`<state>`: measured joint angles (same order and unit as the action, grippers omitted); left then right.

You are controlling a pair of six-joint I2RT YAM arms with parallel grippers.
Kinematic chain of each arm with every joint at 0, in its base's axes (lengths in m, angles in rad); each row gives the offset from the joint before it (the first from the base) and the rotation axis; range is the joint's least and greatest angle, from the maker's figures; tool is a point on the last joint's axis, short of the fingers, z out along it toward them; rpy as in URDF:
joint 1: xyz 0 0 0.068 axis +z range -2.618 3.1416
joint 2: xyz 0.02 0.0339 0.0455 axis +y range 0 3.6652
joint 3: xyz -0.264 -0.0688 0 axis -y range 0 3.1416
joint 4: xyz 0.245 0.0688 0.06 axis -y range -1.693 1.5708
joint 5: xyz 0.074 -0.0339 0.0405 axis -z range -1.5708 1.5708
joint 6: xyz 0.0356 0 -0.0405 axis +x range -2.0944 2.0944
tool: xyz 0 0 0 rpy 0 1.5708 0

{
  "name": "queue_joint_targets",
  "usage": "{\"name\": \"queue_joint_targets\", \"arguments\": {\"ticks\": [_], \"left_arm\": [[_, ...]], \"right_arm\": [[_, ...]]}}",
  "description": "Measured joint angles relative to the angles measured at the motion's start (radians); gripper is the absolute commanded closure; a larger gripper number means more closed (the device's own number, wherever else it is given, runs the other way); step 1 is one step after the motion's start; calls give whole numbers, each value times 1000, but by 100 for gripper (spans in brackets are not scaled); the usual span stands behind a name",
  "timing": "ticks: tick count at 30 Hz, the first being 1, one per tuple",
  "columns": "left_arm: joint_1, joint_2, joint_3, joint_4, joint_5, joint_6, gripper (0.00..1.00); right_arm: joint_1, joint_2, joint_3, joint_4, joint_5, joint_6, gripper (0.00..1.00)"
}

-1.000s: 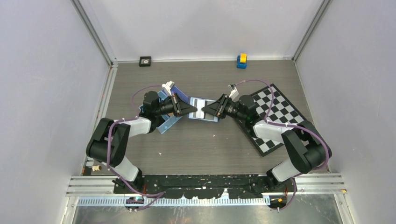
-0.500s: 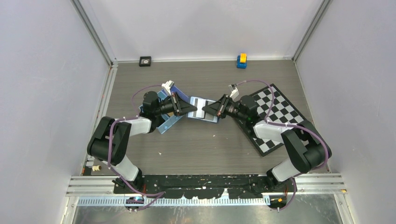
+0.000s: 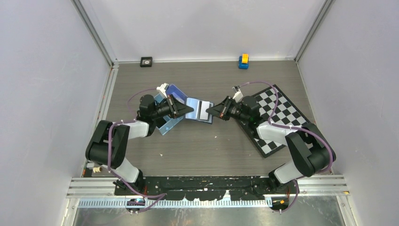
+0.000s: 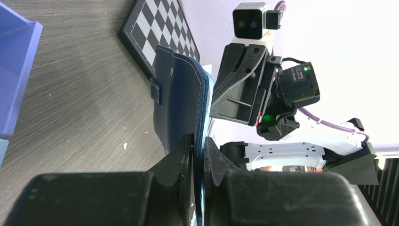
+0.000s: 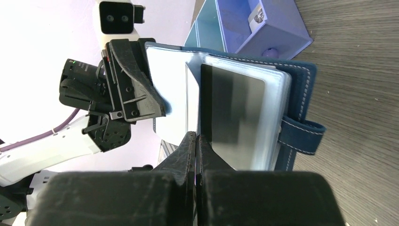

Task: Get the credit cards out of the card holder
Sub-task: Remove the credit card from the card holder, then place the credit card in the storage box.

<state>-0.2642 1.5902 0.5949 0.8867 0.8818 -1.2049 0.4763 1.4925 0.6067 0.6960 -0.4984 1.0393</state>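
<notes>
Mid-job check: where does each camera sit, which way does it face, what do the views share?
Top external: above and behind the robot, looking down; both arms show, left gripper and right gripper at the card holder.
Left wrist: looks along its own fingers toward the right gripper and chessboard.
Right wrist: looks along its own fingers toward the left gripper and tray.
Shared: the card holder, in all three.

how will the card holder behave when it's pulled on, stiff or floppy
Probably floppy at the fold: the card holder is held open like a book between the left gripper and right gripper. Its clear sleeves look glossy, so likely slippery. The strap sticks out loose and may snag.
</notes>
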Motion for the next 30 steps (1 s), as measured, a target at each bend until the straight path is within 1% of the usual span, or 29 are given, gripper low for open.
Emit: {"name": "queue_joint_targets", "arguments": {"ticks": [7, 9, 12, 15, 18, 21, 24, 30], "left_arm": [[38, -61, -35, 0, -17, 6, 100], [46, -99, -40, -28, -28, 32, 100], [51, -212, -40, -155, -82, 120, 100], [51, -367, -41, -310, -171, 224, 100], [51, -519, -46, -422, -270, 302, 100], [51, -645, -65, -490, -360, 354, 100], [51, -723, -84, -552, -425, 385, 100], [51, -865, -127, -650, -541, 426, 100]], "right_arm": [[-7, 0, 1, -34, 12, -17, 100], [-7, -1, 6, -60, 21, -32, 100], [-7, -1, 16, -106, 37, -62, 100], [-7, -1, 42, -193, 62, -109, 100], [-7, 3, 92, -284, 73, -154, 100], [-7, 37, 174, -335, 69, -187, 100], [-6, 103, 297, -422, 60, -237, 100], [1, 306, 668, -698, 29, -393, 100]]}}
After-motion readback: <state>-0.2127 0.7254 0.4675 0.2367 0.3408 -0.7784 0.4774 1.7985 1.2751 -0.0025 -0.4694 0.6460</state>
